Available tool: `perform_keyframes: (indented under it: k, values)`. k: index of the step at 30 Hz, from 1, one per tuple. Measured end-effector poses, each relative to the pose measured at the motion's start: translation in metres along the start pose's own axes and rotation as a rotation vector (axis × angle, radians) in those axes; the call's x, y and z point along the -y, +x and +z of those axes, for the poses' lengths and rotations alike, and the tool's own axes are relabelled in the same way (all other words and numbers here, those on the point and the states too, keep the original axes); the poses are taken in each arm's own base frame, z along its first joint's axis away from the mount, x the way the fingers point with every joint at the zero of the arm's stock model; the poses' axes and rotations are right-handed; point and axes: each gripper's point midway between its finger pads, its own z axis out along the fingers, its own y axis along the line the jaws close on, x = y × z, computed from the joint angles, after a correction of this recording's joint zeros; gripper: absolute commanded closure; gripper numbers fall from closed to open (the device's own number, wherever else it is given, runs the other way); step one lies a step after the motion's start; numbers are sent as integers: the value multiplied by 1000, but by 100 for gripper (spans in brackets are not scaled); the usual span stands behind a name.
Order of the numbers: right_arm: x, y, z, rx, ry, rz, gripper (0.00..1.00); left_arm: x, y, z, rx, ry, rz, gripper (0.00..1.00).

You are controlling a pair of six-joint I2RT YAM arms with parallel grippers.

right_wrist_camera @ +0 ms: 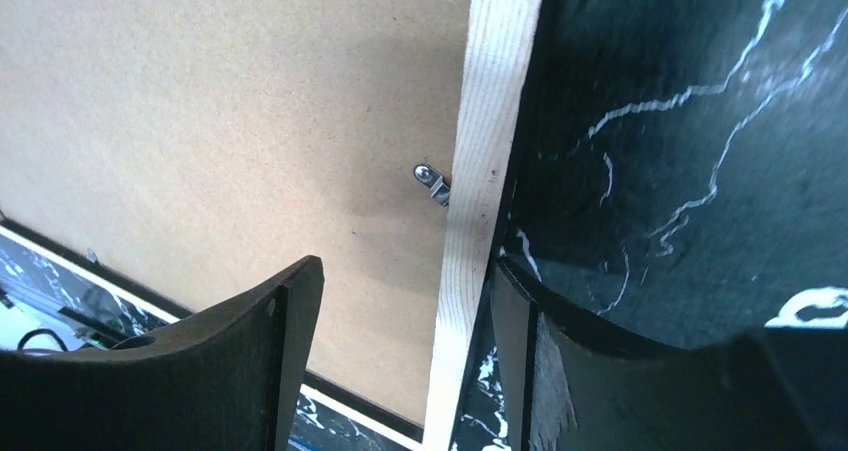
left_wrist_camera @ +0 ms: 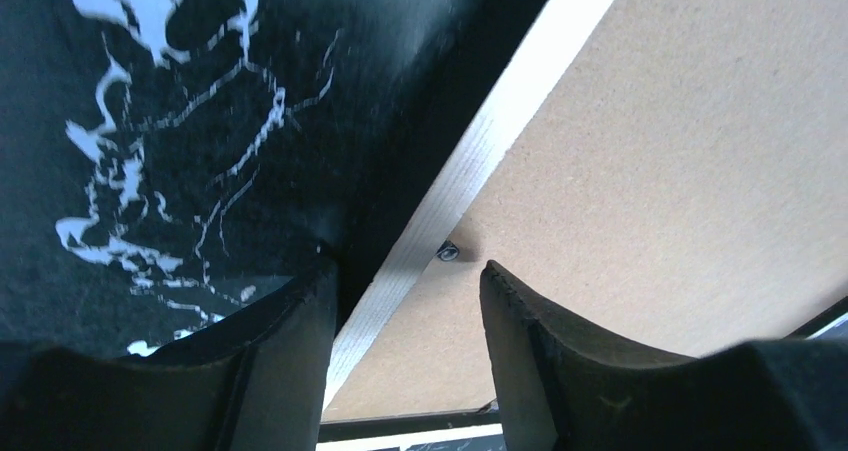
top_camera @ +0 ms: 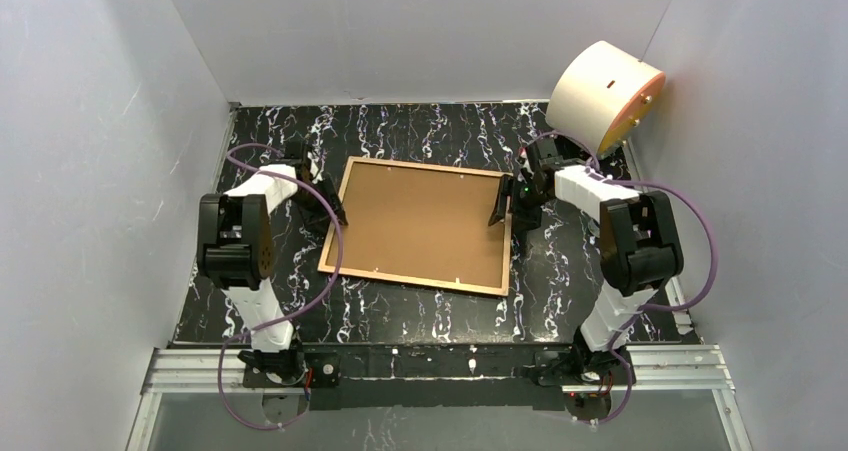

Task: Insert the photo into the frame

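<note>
Top external: frame (top_camera: 410,280) lies back-up mid-counter (top_camera: 420,131), brown backing board (top_camera: 420,221) seated in it; photo not visible, can't tell if it's underneath; left claw (top_camera: 330,209) at 9 o'clock rail, right claw (top_camera: 508,216) at 3 o'clock, both half-open astride the rail, gripping nothing; clip (right_wrist_camera: 432,183) likely left to secure.

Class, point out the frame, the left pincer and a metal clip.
frame (top_camera: 412,281), top view, near wooden rim.
left pincer (left_wrist_camera: 405,271), left wrist view, midway between fingertips.
metal clip (right_wrist_camera: 432,183), right wrist view, its shiny head.
</note>
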Motion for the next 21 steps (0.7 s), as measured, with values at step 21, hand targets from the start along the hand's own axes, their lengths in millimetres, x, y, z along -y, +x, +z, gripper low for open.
perform_keyframes:
  k: [21]
  values:
    - [-34,79,2,-114,-40,92,29,91,-155,36,334,220,43,42]
